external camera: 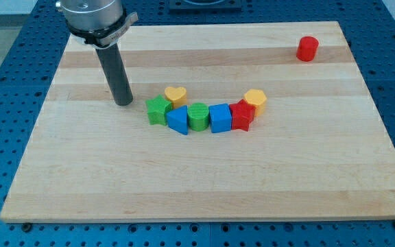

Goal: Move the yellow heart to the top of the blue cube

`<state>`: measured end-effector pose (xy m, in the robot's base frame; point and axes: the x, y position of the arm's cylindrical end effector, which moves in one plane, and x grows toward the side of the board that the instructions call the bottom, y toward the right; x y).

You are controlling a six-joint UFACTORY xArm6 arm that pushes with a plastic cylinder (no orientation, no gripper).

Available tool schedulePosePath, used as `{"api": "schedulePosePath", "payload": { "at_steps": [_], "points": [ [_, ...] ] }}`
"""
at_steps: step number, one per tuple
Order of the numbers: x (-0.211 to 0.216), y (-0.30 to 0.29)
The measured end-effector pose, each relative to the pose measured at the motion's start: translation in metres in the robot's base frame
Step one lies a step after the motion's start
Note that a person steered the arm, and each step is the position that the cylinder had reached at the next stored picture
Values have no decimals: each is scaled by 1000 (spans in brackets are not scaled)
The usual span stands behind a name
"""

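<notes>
The yellow heart (176, 95) lies near the board's middle, touching the upper right of a green star (158, 110). The blue cube (220, 117) sits to the heart's lower right, in a curved row of blocks. My tip (123, 103) rests on the board left of the green star and to the lower left of the heart, a short gap away from both.
The row runs from the green star through a blue triangle (178, 121), a green cylinder (197, 116), the blue cube, a red star (242, 115) and a yellow hexagon (255, 100). A red cylinder (307, 49) stands alone at the view's top right. The wooden board (81, 178) lies on a blue perforated table.
</notes>
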<state>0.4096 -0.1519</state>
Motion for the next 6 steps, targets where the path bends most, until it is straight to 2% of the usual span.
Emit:
{"api": "schedulePosePath", "payload": {
  "at_steps": [2,3,4,6],
  "points": [
    [-4,11],
    [-2,86],
    [-21,149],
    [-29,169]
  ]
}}
